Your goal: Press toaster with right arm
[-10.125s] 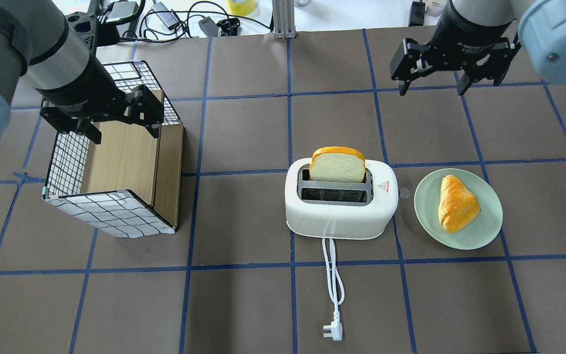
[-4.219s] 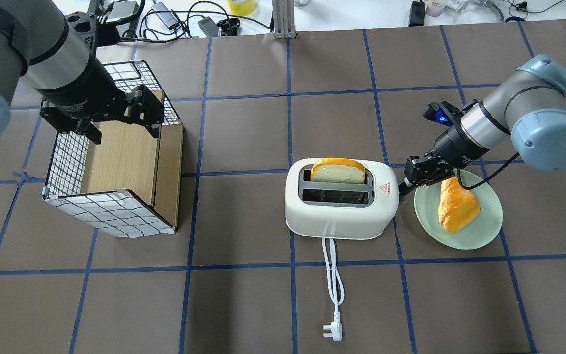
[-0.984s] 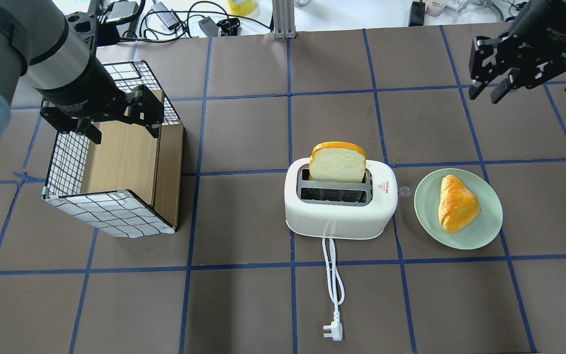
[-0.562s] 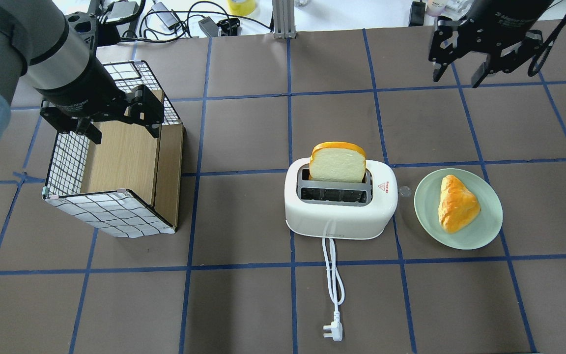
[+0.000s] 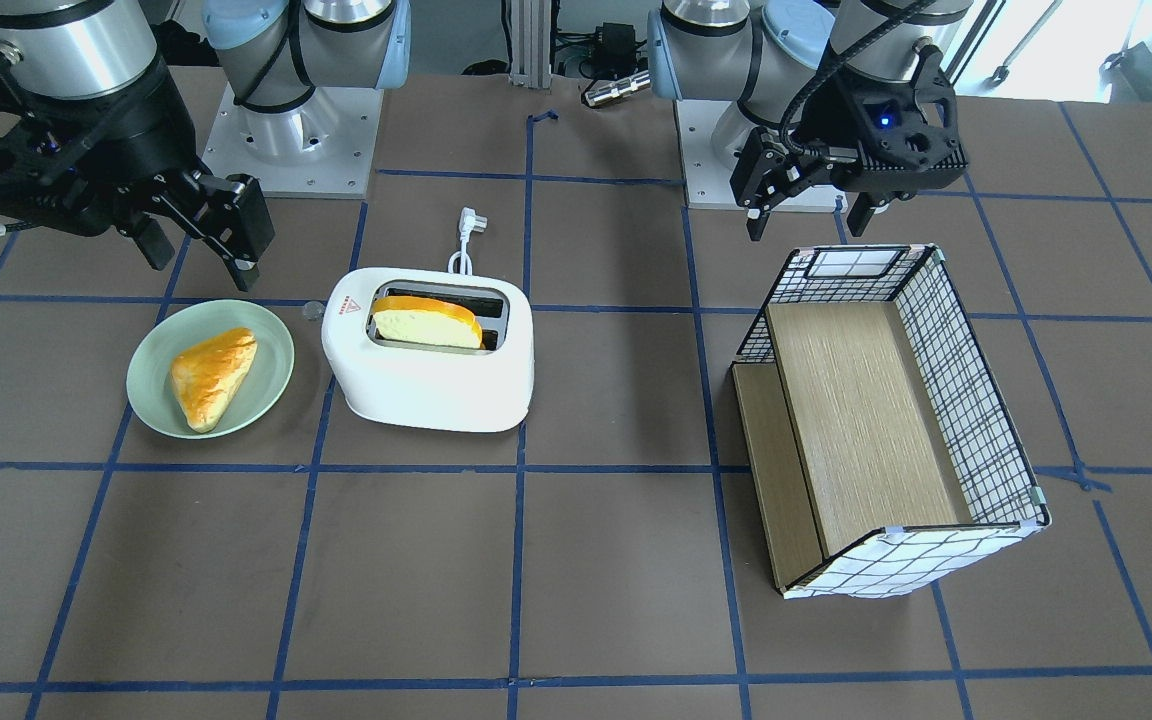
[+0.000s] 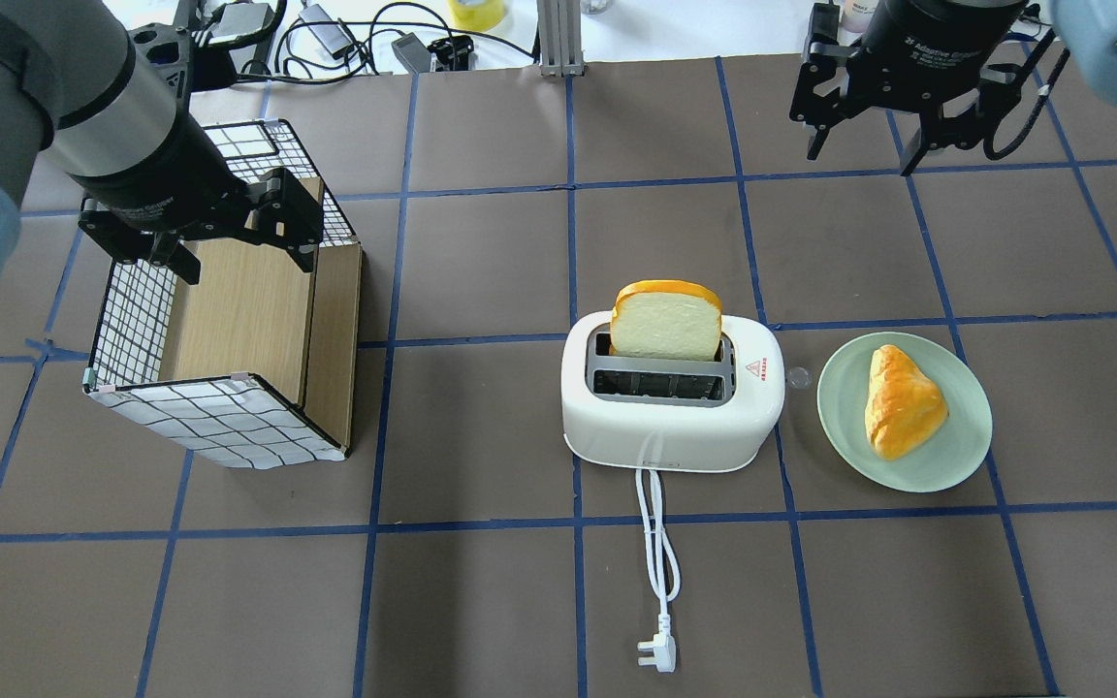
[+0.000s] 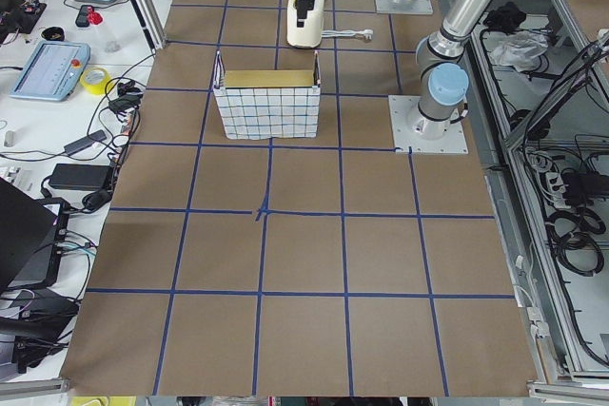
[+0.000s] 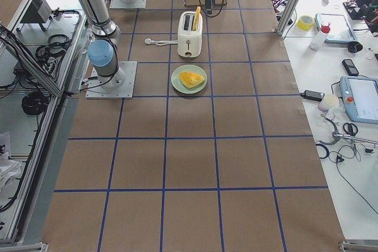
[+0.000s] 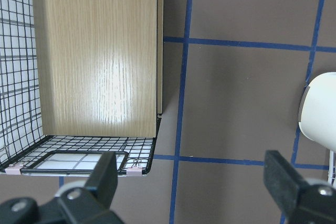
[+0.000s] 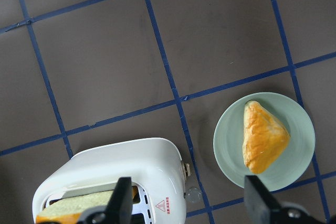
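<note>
- The white glossy rounded two-slot toaster (image 6: 670, 427) is standing mid-way on the brown taped counter (image 6: 481, 601), its long axis running 9 to 3 o'clock in the overhead view.
- The right arm's black pincer (image 6: 859, 157) is hovering wide apart; the toaster is lying at its 7 o'clock, nearer this arm.

Golden pastry (image 6: 901, 402) on green plate (image 6: 956, 454)
Bread slice (image 6: 667, 325) upright near the plate; wire-and-wood box (image 6: 239, 310) well apart from it.
</note>
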### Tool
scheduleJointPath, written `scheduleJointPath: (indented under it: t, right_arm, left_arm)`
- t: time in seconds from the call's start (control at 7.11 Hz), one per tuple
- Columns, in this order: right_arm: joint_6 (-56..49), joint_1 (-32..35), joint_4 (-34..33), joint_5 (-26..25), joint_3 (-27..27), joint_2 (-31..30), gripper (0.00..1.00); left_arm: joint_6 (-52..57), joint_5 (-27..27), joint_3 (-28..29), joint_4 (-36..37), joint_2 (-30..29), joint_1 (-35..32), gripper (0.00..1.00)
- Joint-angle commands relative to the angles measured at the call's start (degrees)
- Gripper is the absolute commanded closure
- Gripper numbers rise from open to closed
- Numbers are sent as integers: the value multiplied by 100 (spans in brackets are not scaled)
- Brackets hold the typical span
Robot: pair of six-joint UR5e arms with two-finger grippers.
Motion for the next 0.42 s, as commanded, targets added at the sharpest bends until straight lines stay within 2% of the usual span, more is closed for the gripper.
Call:
scheduleJointPath:
  t: [0.0,0.28]
  right_arm:
    - [-118,34,-3,-18,17,3,20]
    - [-137,34,-3,-27,25,3,20]
  left_arm:
    - [0,0,0,0,0,0,0]
    - [0,0,0,0,0,0,0]
